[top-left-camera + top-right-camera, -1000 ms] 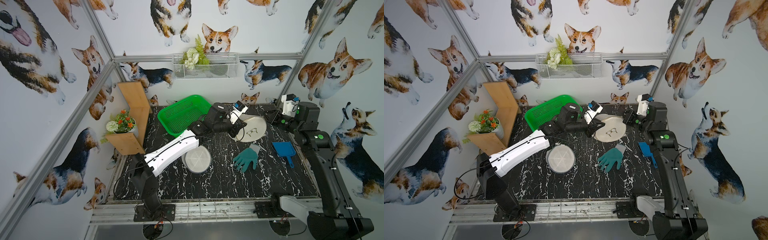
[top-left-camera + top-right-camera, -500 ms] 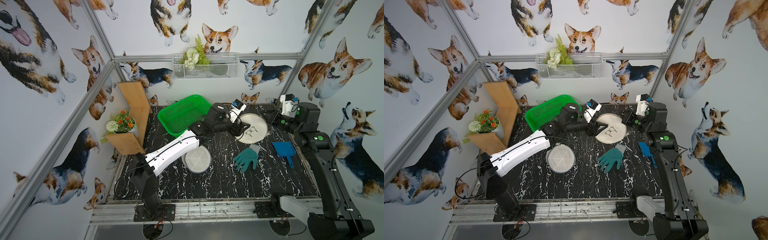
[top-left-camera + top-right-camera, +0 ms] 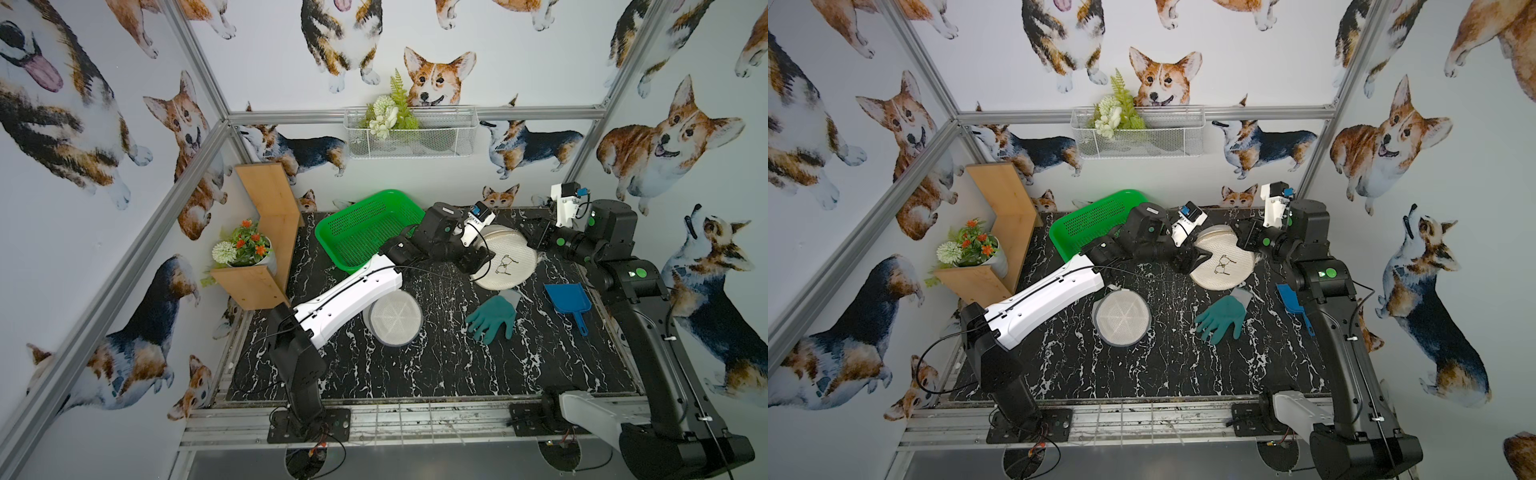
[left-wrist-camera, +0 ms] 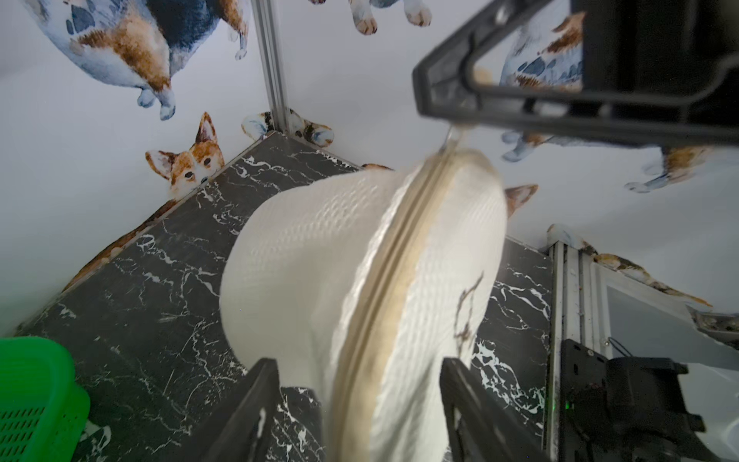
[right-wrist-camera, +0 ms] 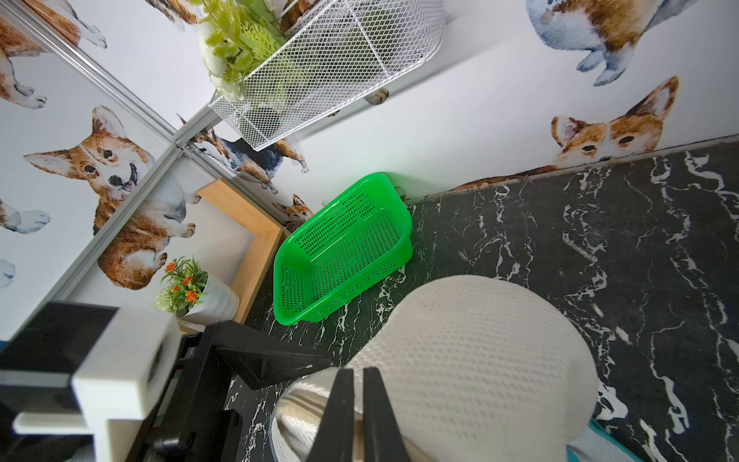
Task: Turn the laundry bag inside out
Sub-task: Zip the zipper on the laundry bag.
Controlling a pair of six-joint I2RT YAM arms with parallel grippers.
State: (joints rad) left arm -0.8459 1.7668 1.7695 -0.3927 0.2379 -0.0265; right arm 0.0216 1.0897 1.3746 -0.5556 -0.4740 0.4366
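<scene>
The table point(image 3: 415, 374) is a black slab with white marble veining, enclosed by white walls point(image 3: 291, 62) printed with corgis and framed in aluminium rails. In both top views you find a green basket point(image 3: 365, 226) at upper centre against the back wall. A wire basket point(image 3: 411, 137) of artificial plants hangs above it. A wooden shelf point(image 3: 270, 199) with a flower pot point(image 3: 245, 249) stands at centre left. A teal glove point(image 3: 492, 318) and a blue dustpan point(image 3: 567, 297) lie right of centre. A mesh disc point(image 3: 395, 318) lies at centre, partly under the left arm.

The left arm reaches diagonally toward upper right. The left gripper point(image 3: 478, 262) has its jaws spread, one on each side of the bag's point(image 3: 515, 249) rim; you cannot tell whether the pads touch it. The right arm folds back from the right edge. The right gripper point(image 3: 535, 243) is clamped on the bag's opposite rim, at the zip pull point(image 4: 450, 140).

The bag sits just right of upper centre, between the two grippers, and it is tilted. It is a round, puffy pouch of white honeycomb mesh. A beige zip point(image 4: 384, 280) runs along its rim, and a small dark stitched motif point(image 3: 505, 264) marks the upper face.
</scene>
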